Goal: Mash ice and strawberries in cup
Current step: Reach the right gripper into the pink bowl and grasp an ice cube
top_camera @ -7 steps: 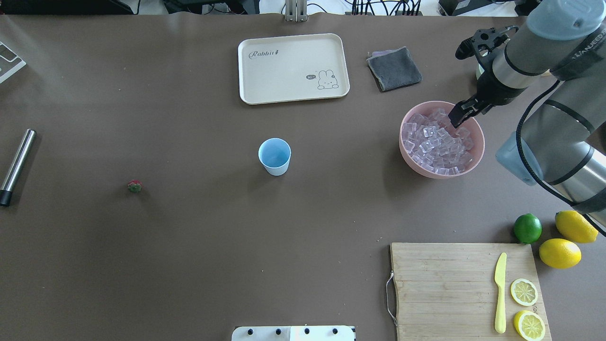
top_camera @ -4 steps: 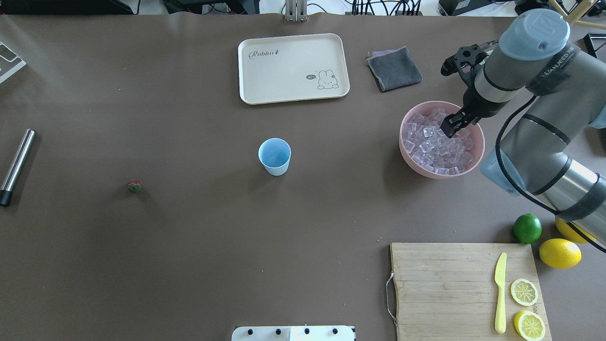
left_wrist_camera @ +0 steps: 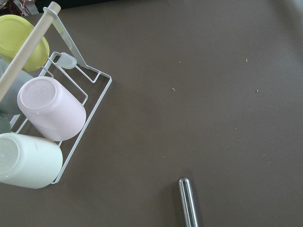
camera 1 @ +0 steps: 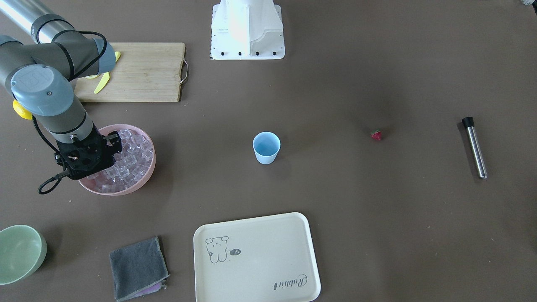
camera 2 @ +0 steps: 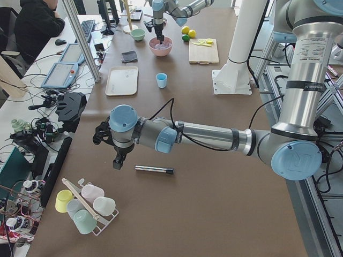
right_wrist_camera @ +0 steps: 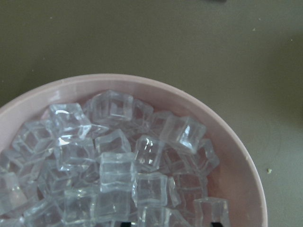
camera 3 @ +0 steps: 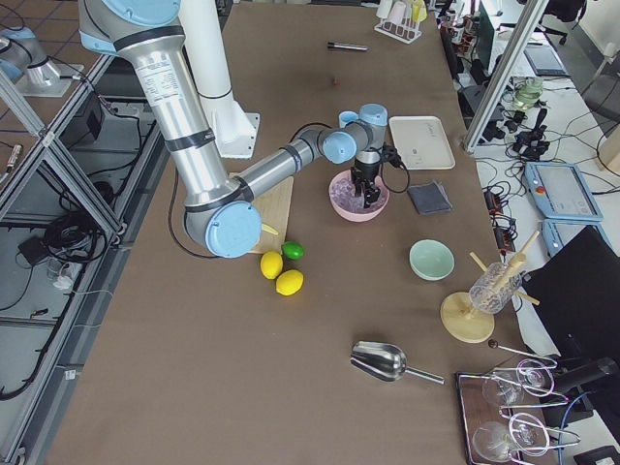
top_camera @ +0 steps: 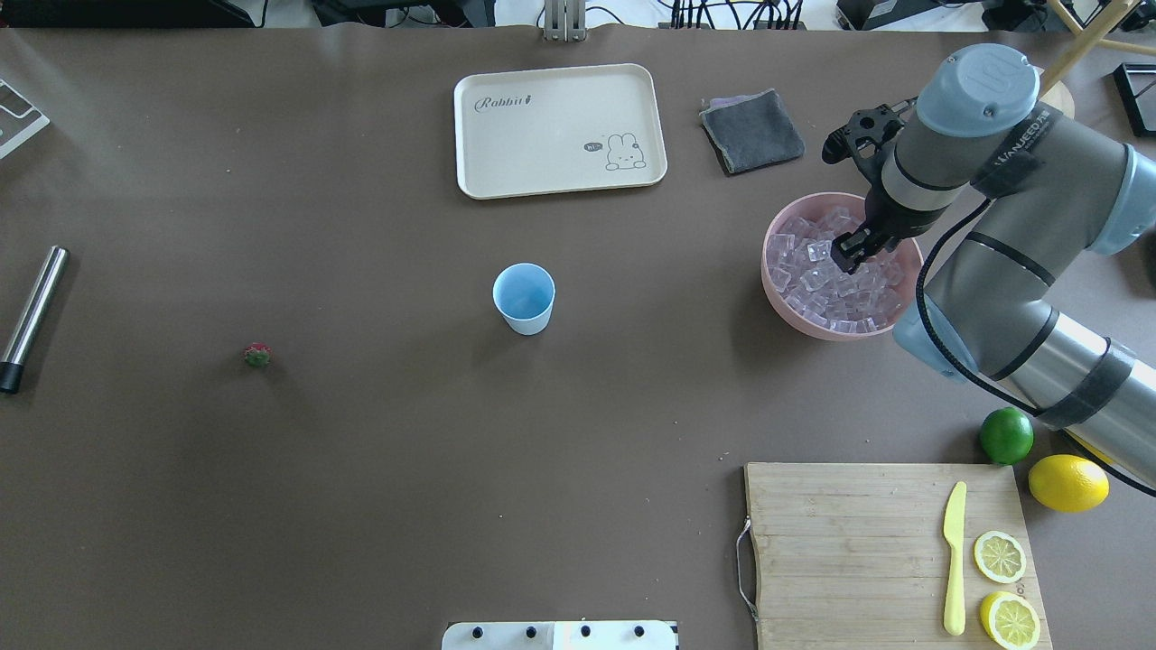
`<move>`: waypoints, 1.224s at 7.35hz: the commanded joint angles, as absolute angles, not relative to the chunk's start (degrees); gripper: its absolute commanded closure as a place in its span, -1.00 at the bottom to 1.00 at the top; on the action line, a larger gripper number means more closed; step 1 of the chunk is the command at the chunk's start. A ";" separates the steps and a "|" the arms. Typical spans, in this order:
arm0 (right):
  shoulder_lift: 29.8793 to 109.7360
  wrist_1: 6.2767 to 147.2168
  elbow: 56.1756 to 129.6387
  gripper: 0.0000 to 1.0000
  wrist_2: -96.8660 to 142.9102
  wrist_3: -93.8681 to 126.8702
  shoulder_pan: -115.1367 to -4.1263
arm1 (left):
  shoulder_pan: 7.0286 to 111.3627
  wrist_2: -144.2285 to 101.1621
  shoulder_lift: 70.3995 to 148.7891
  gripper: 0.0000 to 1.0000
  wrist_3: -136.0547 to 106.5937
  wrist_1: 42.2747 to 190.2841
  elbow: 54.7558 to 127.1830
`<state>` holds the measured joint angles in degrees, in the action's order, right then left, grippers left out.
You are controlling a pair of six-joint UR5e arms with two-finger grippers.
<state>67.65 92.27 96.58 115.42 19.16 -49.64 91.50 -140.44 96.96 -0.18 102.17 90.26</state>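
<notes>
- Hovering low over the ice (top_camera: 817, 271) in the pink bowl (top_camera: 910, 287), the right gripper (top_camera: 846, 255) has its fingers spread; glossy cubes may squirt out on closing.
- The cup (top_camera: 524, 298) stands mid-table and the strawberry (top_camera: 257, 355) lies well apart from it; a carried cube may drop.
- Left gripper (camera 2: 117, 160): empty; cannot tell whether it is open or closed.

The bench (top_camera: 361, 496) is covered edge to edge with a matte brown sheet and is evenly lit from above. In the exterior left view, an aluminium frame post (camera 2: 80, 40) is located at 10 o'clock. A white side desk (camera 2: 21, 112) carrying a tablet (camera 2: 60, 75) is located at 9 o'clock. In the exterior right view, tiled floor (camera 3: 39, 12) is seen at 11 o'clock.
</notes>
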 commanded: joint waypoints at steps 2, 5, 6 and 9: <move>67.68 92.29 96.42 -0.06 114.09 19.16 -48.69 | 91.49 -140.27 97.03 -0.95 -0.26 102.13 90.70; 67.06 92.29 95.89 -0.01 113.73 19.25 -48.34 | 91.58 -140.36 96.94 -0.95 -0.26 102.04 90.97; 67.23 92.29 95.71 0.18 113.73 19.25 -48.34 | 91.50 -140.27 96.94 -0.95 -0.26 102.04 90.97; 67.06 92.29 95.80 0.56 113.73 19.16 -48.34 | 91.50 -140.45 97.03 -0.95 -0.26 102.04 90.97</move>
<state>67.16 92.29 95.57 113.74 19.17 -48.34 91.56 -140.41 96.96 -0.26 102.04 90.97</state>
